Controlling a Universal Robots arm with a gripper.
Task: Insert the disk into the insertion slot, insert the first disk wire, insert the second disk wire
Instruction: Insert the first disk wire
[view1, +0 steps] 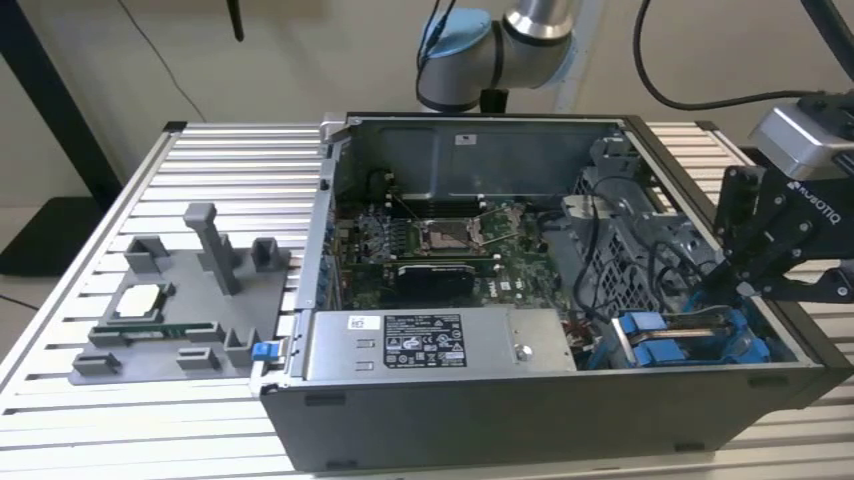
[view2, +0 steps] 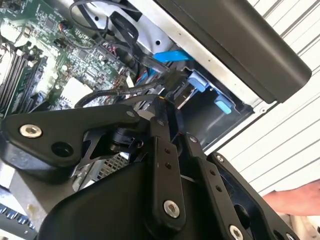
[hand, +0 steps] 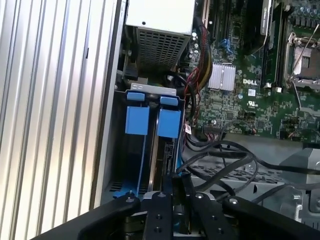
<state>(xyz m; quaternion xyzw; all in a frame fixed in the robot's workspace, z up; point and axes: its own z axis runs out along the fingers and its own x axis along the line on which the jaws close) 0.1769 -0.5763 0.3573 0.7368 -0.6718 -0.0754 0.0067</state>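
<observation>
The disk sits on edge in the insertion slot (hand: 131, 165) at the case corner on the exterior view's right. Its blue carrier (hand: 169, 122) shows beside a second blue tab (hand: 137, 119), and the blue frames (view1: 663, 350) also show in the exterior view. My black gripper (view1: 718, 292) reaches down into the case at the far end of that bay. In both wrist views its fingers are drawn close together (hand: 173, 182) on a black disk wire plug (view2: 172, 90) by the slot's blue fittings (view2: 200, 82). The plug's black wire (view2: 107, 95) trails towards the motherboard.
The silver power-supply box (view1: 441, 345) fills the case's front. The motherboard (view1: 441, 240) lies behind it. Loose black cables (hand: 225, 160) loop over the perforated cage (hand: 250, 175). A grey parts fixture (view1: 174, 310) stands on the slatted table. A person's hand (view2: 295, 200) rests outside the case.
</observation>
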